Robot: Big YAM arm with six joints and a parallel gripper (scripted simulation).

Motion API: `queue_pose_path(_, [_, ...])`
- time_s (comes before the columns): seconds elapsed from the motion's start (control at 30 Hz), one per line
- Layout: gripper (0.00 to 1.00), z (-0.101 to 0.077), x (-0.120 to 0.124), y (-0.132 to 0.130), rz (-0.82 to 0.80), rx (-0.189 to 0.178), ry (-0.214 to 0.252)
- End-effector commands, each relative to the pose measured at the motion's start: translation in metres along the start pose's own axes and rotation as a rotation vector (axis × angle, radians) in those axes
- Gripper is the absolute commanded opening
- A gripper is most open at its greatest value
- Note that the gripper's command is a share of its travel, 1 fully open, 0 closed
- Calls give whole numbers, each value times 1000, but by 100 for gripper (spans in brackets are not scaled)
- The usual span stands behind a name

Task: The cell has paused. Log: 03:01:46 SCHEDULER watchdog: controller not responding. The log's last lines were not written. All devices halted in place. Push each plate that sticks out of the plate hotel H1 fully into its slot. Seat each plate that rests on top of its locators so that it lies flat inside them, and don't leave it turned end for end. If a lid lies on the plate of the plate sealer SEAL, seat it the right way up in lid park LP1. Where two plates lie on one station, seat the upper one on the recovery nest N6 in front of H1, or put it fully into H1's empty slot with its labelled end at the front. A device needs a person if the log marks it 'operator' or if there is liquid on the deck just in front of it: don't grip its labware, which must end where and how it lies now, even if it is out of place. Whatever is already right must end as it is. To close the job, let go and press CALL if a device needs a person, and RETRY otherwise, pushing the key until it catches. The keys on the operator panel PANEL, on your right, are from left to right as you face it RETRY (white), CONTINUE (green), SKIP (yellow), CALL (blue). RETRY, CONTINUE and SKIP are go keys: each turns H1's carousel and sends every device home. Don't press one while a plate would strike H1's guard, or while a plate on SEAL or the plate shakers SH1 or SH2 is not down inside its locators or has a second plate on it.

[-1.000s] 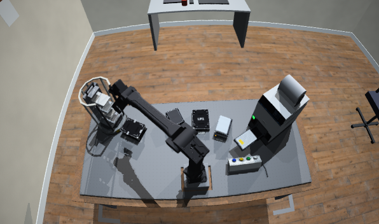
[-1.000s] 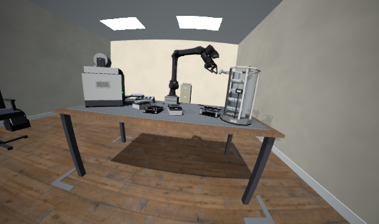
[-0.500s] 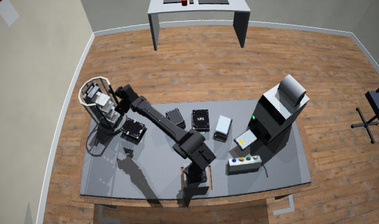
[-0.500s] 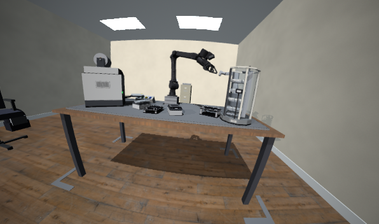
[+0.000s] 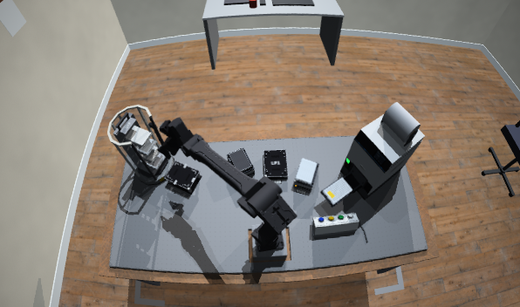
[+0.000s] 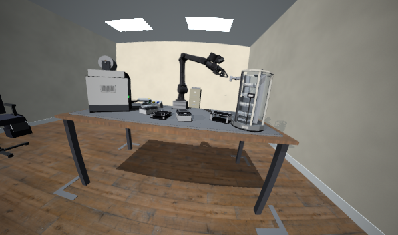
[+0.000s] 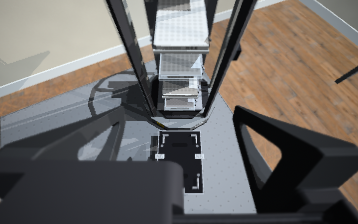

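Note:
The plate hotel H1 stands at the table's left end, a glass cylinder with a white top ring. A white plate in its top slot sticks out toward the arm; it also shows in the side view and the wrist view. Lower plates sit further in. My gripper is open and empty, high up, just in front of the sticking-out plate and apart from it. In the wrist view the gripper looks down on the empty recovery nest N6, which lies in front of H1.
A dark station, lid park LP1 and a station with a white plate stand in a row mid-table. The sealer SEAL holds a white plate with a yellow mark. The panel is at the front right.

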State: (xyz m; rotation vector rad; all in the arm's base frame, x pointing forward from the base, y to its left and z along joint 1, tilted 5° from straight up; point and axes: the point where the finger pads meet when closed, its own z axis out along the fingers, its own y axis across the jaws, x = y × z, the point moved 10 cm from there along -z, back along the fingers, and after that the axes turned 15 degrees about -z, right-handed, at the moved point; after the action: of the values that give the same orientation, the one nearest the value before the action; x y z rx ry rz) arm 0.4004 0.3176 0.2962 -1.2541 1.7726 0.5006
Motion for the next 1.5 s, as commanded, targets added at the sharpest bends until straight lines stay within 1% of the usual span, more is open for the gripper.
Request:
queue_pose_path(0.0, [100, 2, 6, -7, 18, 16, -8])
queue_pose_path(1.13, [100, 2, 6, -7, 18, 16, -8])
queue_pose_path(1.17, [100, 5, 10, -7, 20, 14, -4])
queue_pose_path(1.23, [100, 5, 10, -7, 20, 14, -4])
queue_pose_path(1.47, [100, 15, 24, 0, 17, 10, -4])
